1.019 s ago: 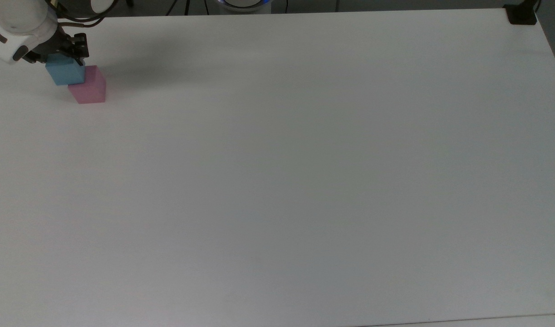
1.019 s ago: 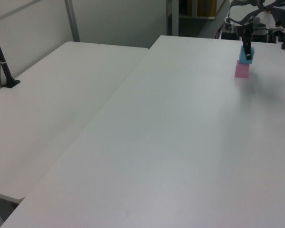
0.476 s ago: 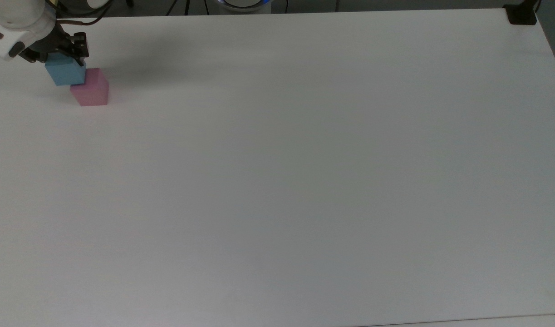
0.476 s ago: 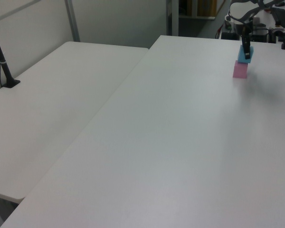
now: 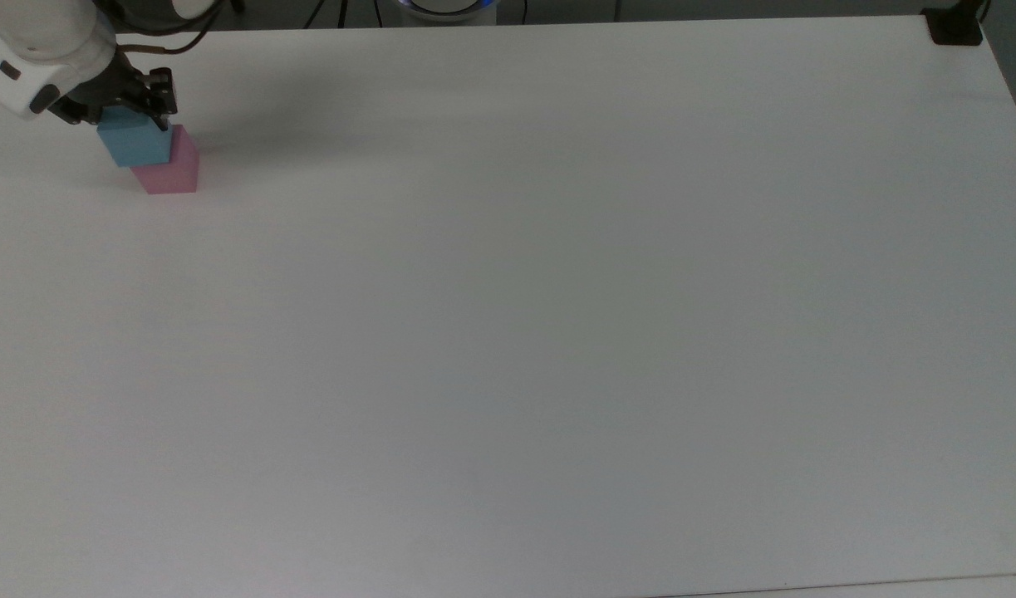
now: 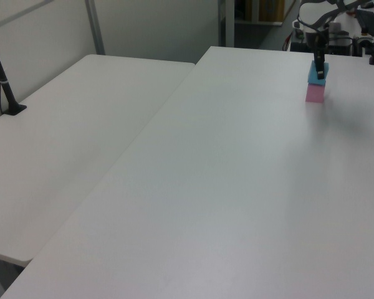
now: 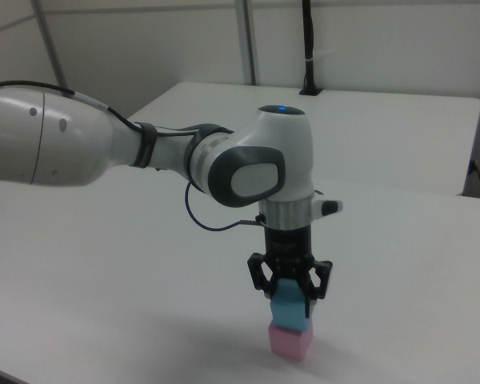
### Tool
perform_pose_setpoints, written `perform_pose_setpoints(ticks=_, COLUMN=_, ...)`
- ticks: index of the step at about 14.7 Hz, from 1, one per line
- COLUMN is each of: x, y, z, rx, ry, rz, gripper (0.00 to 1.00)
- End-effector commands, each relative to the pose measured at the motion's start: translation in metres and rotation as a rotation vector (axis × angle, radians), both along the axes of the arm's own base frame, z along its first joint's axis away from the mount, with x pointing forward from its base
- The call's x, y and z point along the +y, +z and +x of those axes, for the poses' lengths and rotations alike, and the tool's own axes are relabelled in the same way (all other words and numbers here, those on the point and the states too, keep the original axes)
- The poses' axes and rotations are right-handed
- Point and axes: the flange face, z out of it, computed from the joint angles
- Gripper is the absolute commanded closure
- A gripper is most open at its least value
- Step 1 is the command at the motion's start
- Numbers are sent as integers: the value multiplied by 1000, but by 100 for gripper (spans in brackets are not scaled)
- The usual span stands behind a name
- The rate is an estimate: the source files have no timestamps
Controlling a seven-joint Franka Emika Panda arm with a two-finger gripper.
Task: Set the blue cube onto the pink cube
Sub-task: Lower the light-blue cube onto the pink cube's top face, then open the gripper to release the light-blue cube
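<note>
1. Over at the far left of the top view, near the back edge of the white bench (image 5: 557,332), the white arm (image 5: 34,50) is reaching in from the corner, with dark cables looping behind it.
2. The claw (image 5: 134,116) is pointing straight down and is gripping the blue cube (image 5: 134,143), its two black fingers (image 5: 163,95) closed against the cube's opposite sides.
3. The blue cube is sitting directly above the pink cube (image 5: 175,170); in the top view it is covering the pink one's upper left part.
4. In the right view the claw (image 7: 290,300) is clasping the blue cube (image 7: 290,312) at its upper half, and the cube's underside is looking as if it is resting on the pink cube (image 7: 290,342), though I cannot tell whether the two are truly touching or a hair apart.
5. The pink cube is standing flat on the bench (image 7: 144,320), casting a soft shadow towards the right view's left.
6. In the left view the stack is showing at the far right end of the bench (image 6: 237,187): blue cube (image 6: 314,77) above pink cube (image 6: 315,93), with the claw (image 6: 320,73) coming down onto it.
7. A second white bench (image 6: 68,124) is standing alongside in the left view's left, with a black post (image 6: 3,81) clamped at its edge.
</note>
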Motion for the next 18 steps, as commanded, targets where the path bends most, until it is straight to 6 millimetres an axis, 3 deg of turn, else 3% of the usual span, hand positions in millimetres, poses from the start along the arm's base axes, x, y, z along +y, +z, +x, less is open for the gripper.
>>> perform_pose_setpoints(ticks=1, x=21, y=0, z=5, rx=0, ry=-21, rz=14, gripper=68)
perform_pose_setpoints(ticks=3, x=23, y=-2, z=4, rx=12, ry=-13, rz=22, gripper=67)
perform_pose_setpoints(ticks=5, x=23, y=-6, z=1, rx=26, ry=1, rz=24, gripper=56)
perform_pose_setpoints(ticks=6, x=23, y=-8, z=-2, rx=36, ry=31, rz=35, gripper=40)
perform_pose_setpoints(ticks=7, x=20, y=-7, z=-5, rx=47, ry=57, rz=48, gripper=13)
perform_pose_setpoints(ticks=9, x=16, y=-6, z=-10, rx=62, ry=74, rz=61, gripper=0)
perform_pose_setpoints(ticks=14, x=19, y=4, z=-6, rx=30, ry=34, rz=53, gripper=0)
perform_pose_setpoints(ticks=16, x=33, y=48, z=5, rx=-65, ry=-86, rz=17, gripper=0)
perform_pose_setpoints(ticks=18, x=67, y=88, z=16, rx=-127, ry=-179, rz=15, gripper=0)
